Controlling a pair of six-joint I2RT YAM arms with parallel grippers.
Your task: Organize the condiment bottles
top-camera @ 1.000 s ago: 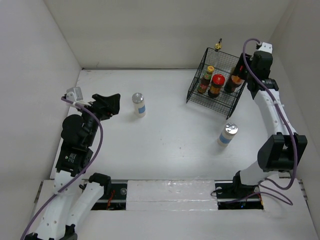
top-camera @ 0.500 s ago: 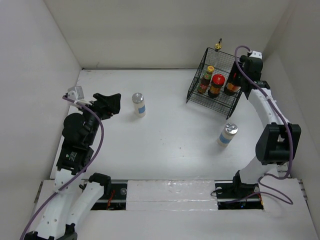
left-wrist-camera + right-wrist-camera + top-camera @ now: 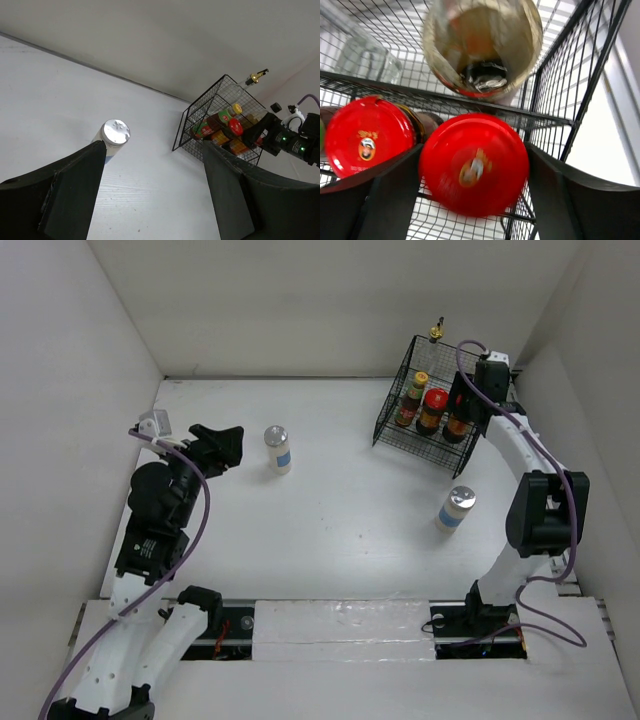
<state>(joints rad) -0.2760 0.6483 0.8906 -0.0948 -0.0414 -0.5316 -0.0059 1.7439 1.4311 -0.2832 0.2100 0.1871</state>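
My right gripper [image 3: 464, 402] is opening around a red-lidded jar [image 3: 474, 165] inside the black wire basket [image 3: 400, 430], beside the second red-lidded jar [image 3: 434, 407], which also shows in the right wrist view [image 3: 367, 135]. The small yellow-capped bottle [image 3: 411, 398] stands left of that. The gold-capped clear bottle [image 3: 436, 333] is at the basket's back. A brownish glass bottle [image 3: 482, 45] sits beyond the first jar. One white silver-lidded shaker [image 3: 278, 449] stands just right of my open, empty left gripper [image 3: 231, 447]. The other shaker [image 3: 456, 508] stands in front of the basket.
White walls close in the table on the left, back and right. The basket sits in the back right corner against the right wall. The right arm [image 3: 530, 470] reaches along that wall.
My right gripper has moved left and down with the jar, from the basket's right rim to inside it beside the other jar. The left arm has barely moved.
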